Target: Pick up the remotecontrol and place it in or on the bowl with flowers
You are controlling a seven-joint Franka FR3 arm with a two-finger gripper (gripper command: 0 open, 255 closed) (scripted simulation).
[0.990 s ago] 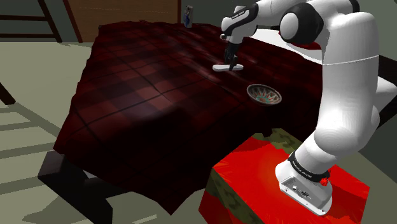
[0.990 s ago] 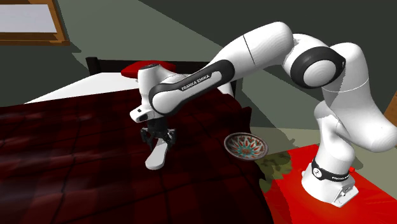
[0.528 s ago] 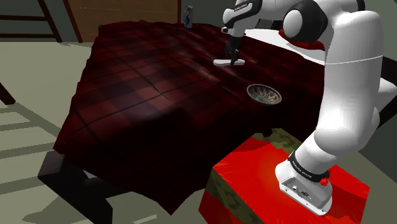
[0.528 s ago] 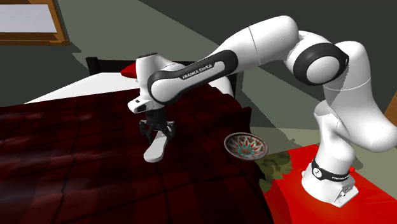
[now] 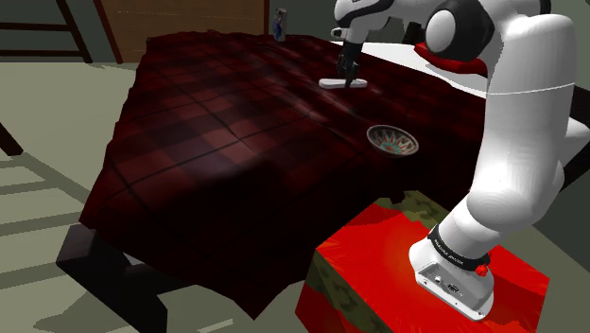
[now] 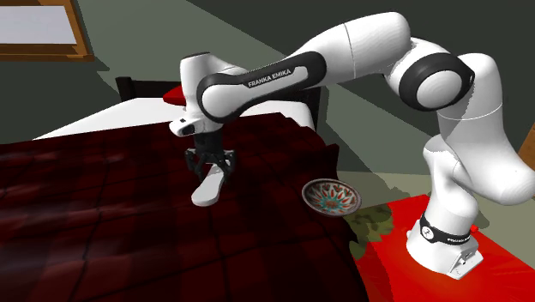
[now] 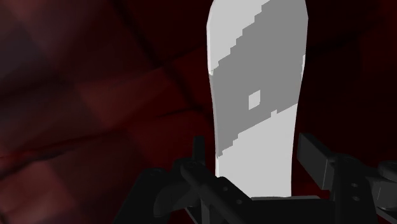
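Remote control (image 6: pixel 208 187), drawn plain white and grey, is pinched at one end by the black end effector (image 6: pixel 211 167), fingers clamped on both its sides, the rest sticking out tilted over the bed (image 6: pixel 103 223) and its dark red plaid blanket. The patterned bowl (image 6: pixel 331 196) sits apart from it, near the bed's edge by the red stand (image 5: pixel 378 246).

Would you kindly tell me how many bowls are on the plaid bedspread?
1: the patterned bowl sits on the dark red plaid bedspread, near its edge closest to the red stand. The arm could hide another.
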